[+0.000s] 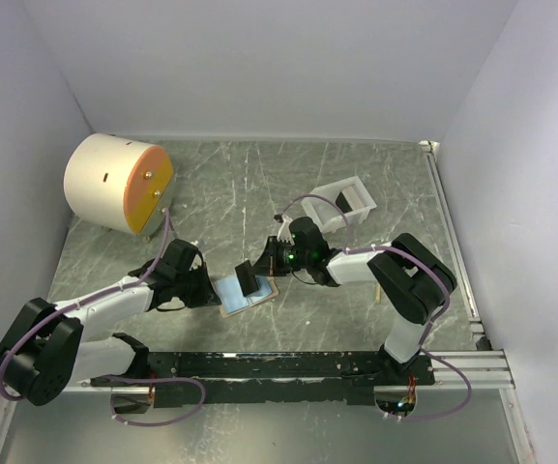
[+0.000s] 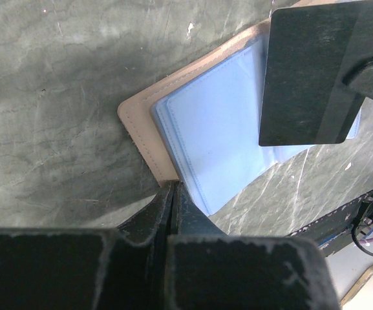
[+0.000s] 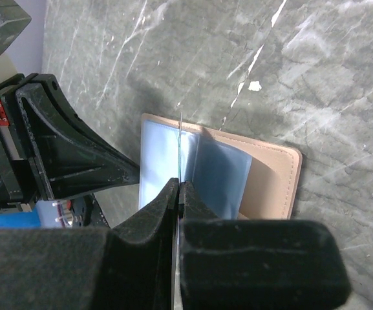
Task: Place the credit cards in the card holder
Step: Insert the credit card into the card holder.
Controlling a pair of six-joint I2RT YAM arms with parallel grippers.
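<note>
Tan leather holder (image 2: 141, 119) lies open and flat on the grey-green marbled table (image 1: 259, 174), pale blue glossy pockets (image 2: 212, 129) facing up. Left claw (image 2: 173, 194) is pressed together on the holder's near-left edge, pinning it. Right claw (image 3: 178, 190) is pinched on one dark card (image 2: 315, 71) and holds it on edge over the holder's pockets. In the right wrist view the card shows only as a thin line between the fingers, running down toward the blue sheets, with one sheet lifted just right of it. Can't tell whether the card's lower edge is in a pocket, touching a sheet or just above it. From the left wrist view the card covers the holder's far-right part, and the card's right edge is masked by the right claw's finger. Holder's far end is cut off at that frame's top edge. White tray (image 1: 358, 196) sits well beyond the holder, toward the far right. Its inside is white with a dark flat item in it, and I can't make out what that is. Cream cylinder (image 1: 104, 179) with an orange face sits well to the holder's far left, lying on its side.
</note>
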